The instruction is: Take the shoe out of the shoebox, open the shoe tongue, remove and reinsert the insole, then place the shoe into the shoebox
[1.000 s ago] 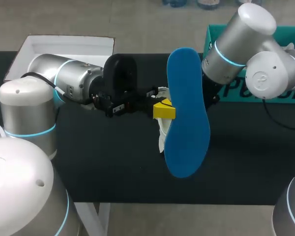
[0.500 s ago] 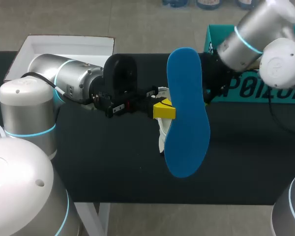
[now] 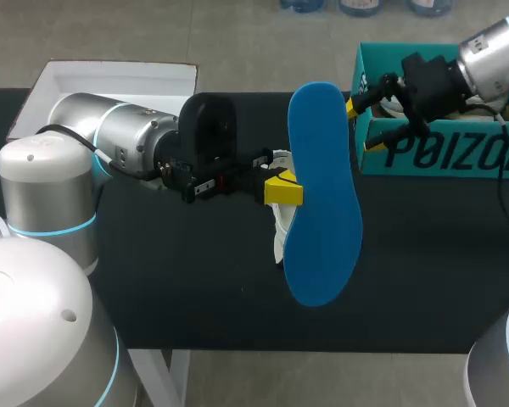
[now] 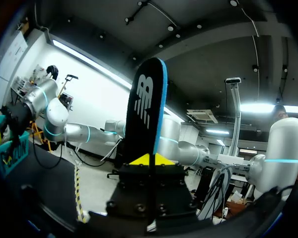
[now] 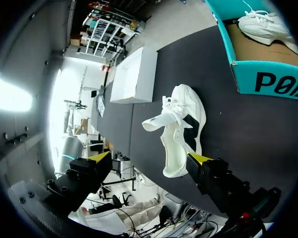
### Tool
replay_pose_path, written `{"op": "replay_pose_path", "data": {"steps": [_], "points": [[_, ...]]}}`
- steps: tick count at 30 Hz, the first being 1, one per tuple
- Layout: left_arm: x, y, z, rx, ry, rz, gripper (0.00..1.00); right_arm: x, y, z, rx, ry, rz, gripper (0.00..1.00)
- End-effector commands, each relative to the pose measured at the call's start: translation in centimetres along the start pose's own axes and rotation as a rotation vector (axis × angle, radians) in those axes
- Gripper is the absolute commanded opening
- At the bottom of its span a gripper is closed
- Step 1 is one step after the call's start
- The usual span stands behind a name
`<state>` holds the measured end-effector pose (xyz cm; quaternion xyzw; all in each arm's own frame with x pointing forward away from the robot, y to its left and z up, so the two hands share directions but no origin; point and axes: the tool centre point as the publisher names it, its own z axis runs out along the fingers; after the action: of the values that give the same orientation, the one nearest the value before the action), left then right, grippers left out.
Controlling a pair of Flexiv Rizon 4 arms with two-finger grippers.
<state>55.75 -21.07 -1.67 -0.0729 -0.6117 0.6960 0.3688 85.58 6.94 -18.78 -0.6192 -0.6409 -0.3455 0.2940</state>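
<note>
While left pincer (image 4: 150,161) clamps insole (image 3: 322,212) upright | shoe (image 5: 176,134) beneath insole | right pincer (image 5: 149,157) agape, empty

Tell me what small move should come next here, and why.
Probably lower the right gripper into the teal box to grasp the other white shoe. The left gripper is shut on the blue insole, held upright over the table, while the shoe lies loose and the right gripper is open, touching nothing.

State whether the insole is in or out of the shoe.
Out: the left gripper holds the blue insole upright, while the white shoe lies on the table.
</note>
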Motion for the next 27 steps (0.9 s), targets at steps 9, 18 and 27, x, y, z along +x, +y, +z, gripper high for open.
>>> {"op": "replay_pose_path", "data": {"steps": [9, 18, 27], "points": [[-0.1, 0.1, 0.0, 0.002, 0.002, 0.001, 0.00, 4.3, -1.6, -4.8, 0.014, 0.104, 0.038, 1.00], [-0.1, 0.1, 0.0, 0.002, 0.002, 0.001, 0.00, 4.3, -1.6, -4.8, 0.014, 0.104, 0.038, 1.00], [-0.1, 0.1, 0.0, 0.002, 0.002, 0.001, 0.00, 4.3, -1.6, -4.8, 0.014, 0.104, 0.038, 1.00]]}}
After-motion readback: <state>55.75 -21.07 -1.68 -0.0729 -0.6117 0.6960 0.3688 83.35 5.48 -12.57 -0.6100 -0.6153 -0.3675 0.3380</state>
